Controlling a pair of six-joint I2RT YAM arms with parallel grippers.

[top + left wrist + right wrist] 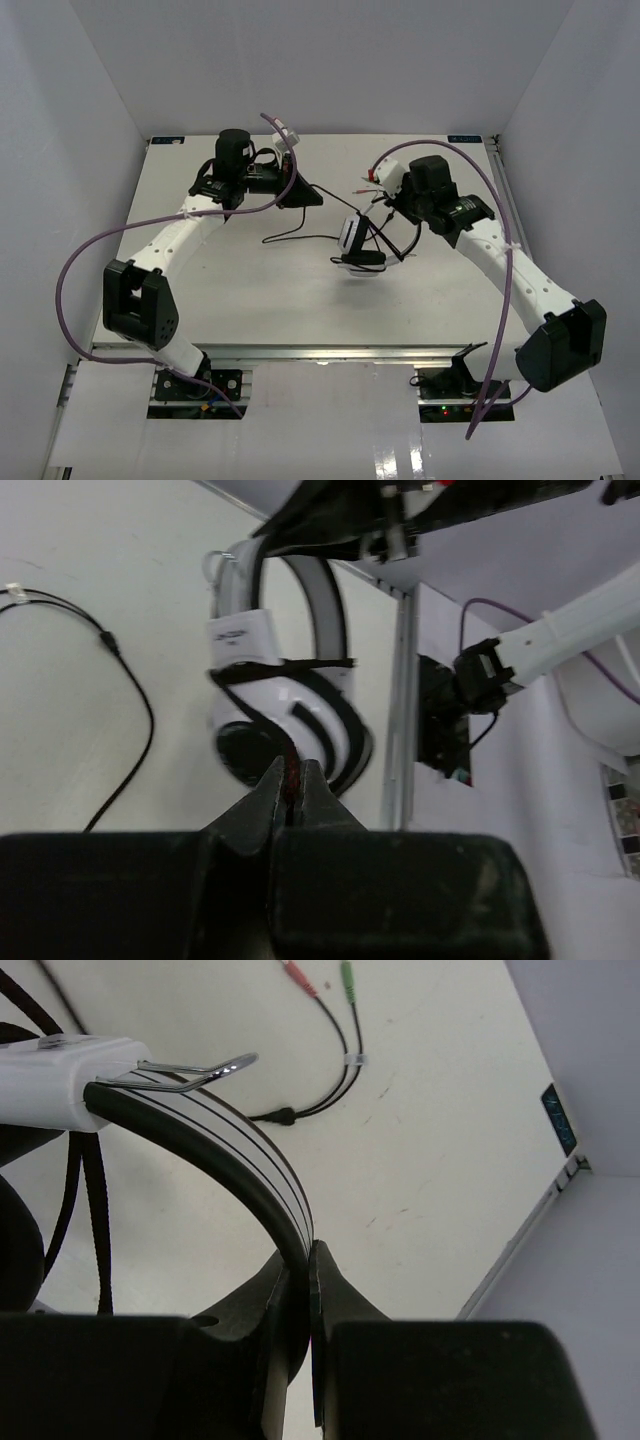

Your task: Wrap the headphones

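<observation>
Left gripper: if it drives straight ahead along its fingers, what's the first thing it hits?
Most likely the headphones: in the left wrist view their white ear cup sits dead ahead of the left gripper, which pinches the cord. The right gripper holds the headband. Gap unclear.

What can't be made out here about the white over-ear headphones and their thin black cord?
- Right wrist view: white over-ear headphones cut off at the left edge, red and green plugs at the top; right gripper covers part of the headband.
- Top view: thin black cord turns too small to count.
</observation>
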